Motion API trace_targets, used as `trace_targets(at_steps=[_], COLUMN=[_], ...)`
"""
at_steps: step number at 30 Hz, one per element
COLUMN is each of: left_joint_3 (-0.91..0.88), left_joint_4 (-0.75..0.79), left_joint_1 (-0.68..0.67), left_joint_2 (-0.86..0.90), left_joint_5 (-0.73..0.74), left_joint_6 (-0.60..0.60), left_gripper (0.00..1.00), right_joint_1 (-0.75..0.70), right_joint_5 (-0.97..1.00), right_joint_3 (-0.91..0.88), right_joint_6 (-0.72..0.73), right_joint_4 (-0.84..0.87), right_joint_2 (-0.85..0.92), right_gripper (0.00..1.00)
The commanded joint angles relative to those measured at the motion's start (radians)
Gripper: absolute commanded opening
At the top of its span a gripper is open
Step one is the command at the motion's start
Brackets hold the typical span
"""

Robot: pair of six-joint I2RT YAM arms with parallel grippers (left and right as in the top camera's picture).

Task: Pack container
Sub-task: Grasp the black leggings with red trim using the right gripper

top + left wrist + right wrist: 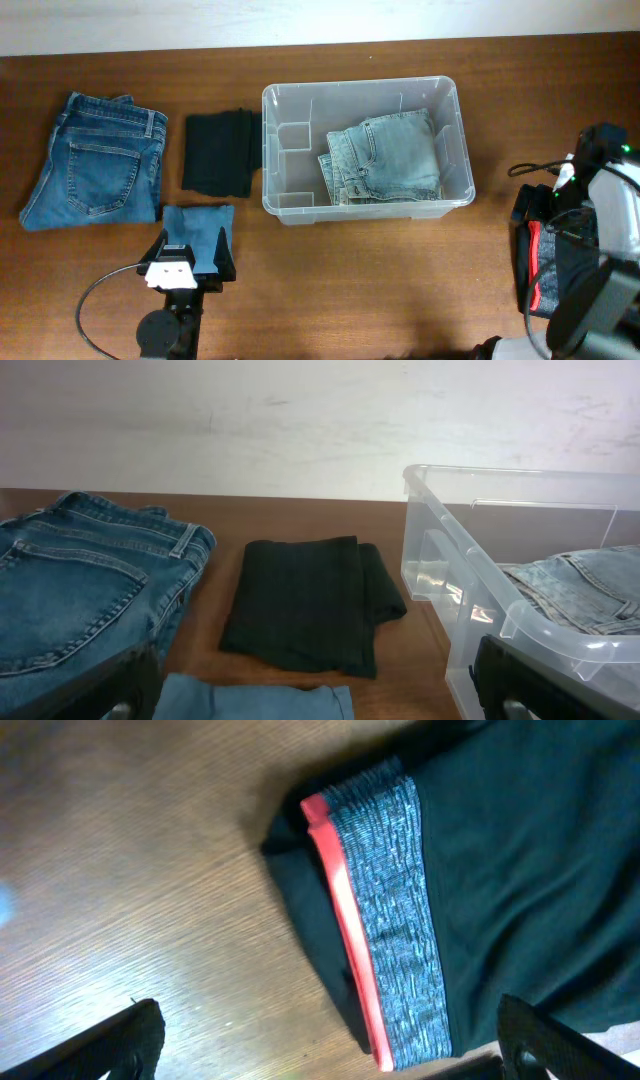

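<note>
Near the middle of the worktop [400,290], toward its back edge, stands the container [355,86], with folded pale jeans [385,160] in its right half. Both hands are spread apart and empty: the left hand [192,258] at a small blue cloth [198,222], the right hand [345,1042] over a black garment [500,860]. Pinching only the top layer could unfold a piece, which may then catch on the rim.

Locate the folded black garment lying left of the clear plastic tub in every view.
Overhead: the folded black garment lies left of centre, just left of the clear plastic container.
Left wrist: the garment sits mid-picture, left of the container.
Right wrist: not in it; the dark cloth with a red band is another piece.
Shared landmark: the container's left wall.
</note>
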Motion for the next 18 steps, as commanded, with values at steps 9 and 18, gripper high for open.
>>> trace_targets(at_steps=[9, 18], left_joint_3=[-0.002, -0.002], left_joint_4=[-0.005, -0.005], left_joint_1=[0.005, 0.005], left_joint_2=[-0.008, -0.008], left_joint_5=[0.004, 0.004], left_joint_6=[0.016, 0.016], left_gripper=[0.99, 0.99], right_joint_1=[0.007, 0.006], right_joint_5=[0.093, 0.080], right_joint_3=[-0.063, -0.145], right_joint_6=[0.038, -0.003], right_joint_4=[0.154, 0.276], right_joint_2=[0.103, 0.103], right_gripper=[0.98, 0.98])
